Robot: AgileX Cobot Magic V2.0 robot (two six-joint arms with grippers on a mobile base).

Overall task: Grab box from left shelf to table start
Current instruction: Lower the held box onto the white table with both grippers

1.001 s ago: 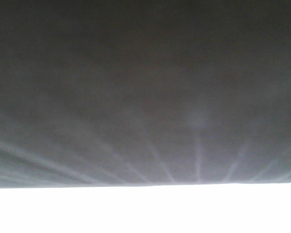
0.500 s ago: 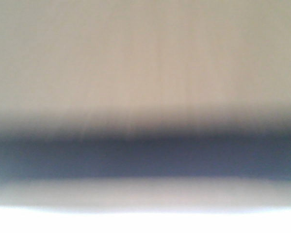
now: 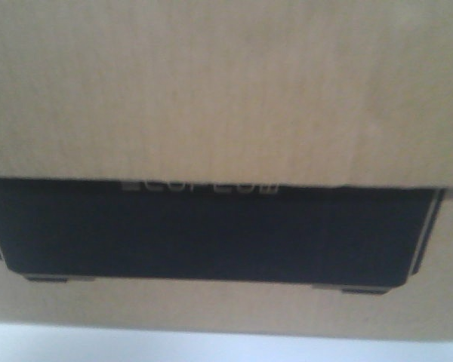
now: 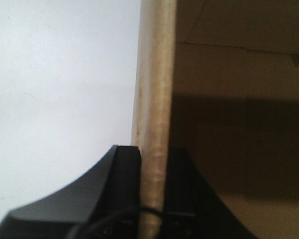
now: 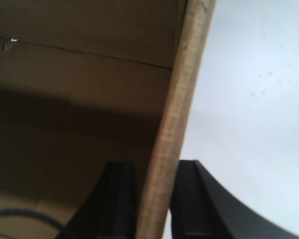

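- The left tool [image 4: 152, 189] is pinched onto an upright cardboard wall of the box [image 3: 226, 98]: one dark finger lies on the outer face, the other on the inner face, with the pale cut edge running up between them.
- The right tool [image 5: 157, 199] is clamped the same way on another wall of the box, its dark fingers touching the cardboard on both sides.
- Both wrist views look into the open brown interior, where a flap seam runs across the inner face; beyond the walls lies the pale surface [image 4: 60, 89].
- The box fills the front view, very close, its black panel [image 3: 211, 234] with faint white lettering low on the face and a strip of the pale surface under it.
- Handling, as a judgement: corrugated board is stiff along the flutes yet bends and creases where it is nipped, so a thin wall edge is a weak place to carry from.
- The box is large and its load unknown; two matched grips on opposite walls look the sound choice, kept level so that neither wall tears or slides out.
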